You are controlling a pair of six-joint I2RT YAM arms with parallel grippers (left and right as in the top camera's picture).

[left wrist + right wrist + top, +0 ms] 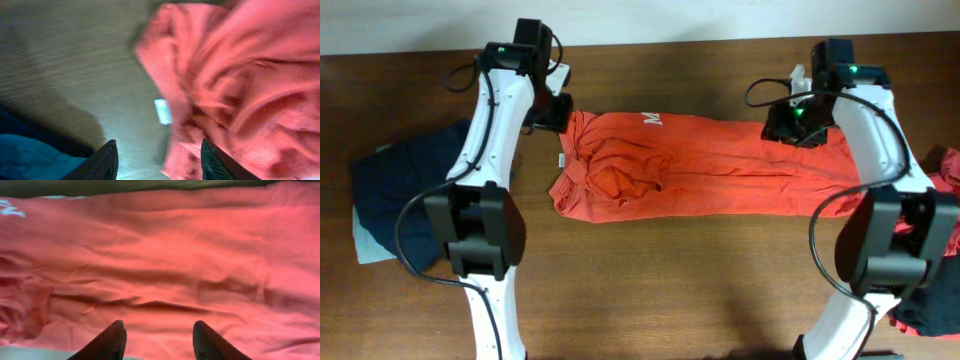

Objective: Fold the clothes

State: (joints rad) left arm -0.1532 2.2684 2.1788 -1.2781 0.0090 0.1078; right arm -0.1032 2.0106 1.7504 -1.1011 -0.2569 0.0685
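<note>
An orange-red T-shirt (710, 165) with white lettering (652, 120) lies as a long band across the middle of the table, bunched at its left end. My left gripper (556, 112) hovers at that left end, open. In the left wrist view its jaws (159, 152) hold nothing; one finger (214, 161) is over the shirt's edge (235, 85), the other over bare wood. My right gripper (790, 125) is over the shirt's far right part. In the right wrist view it stands open (159, 332) above flat red fabric (175, 265), with nothing between the fingers.
A dark navy pile (405, 190) lies at the left on a pale grey-green piece (365, 243). More red and dark clothes (942, 200) sit at the right edge. A white label (162, 111) shows at the shirt's edge.
</note>
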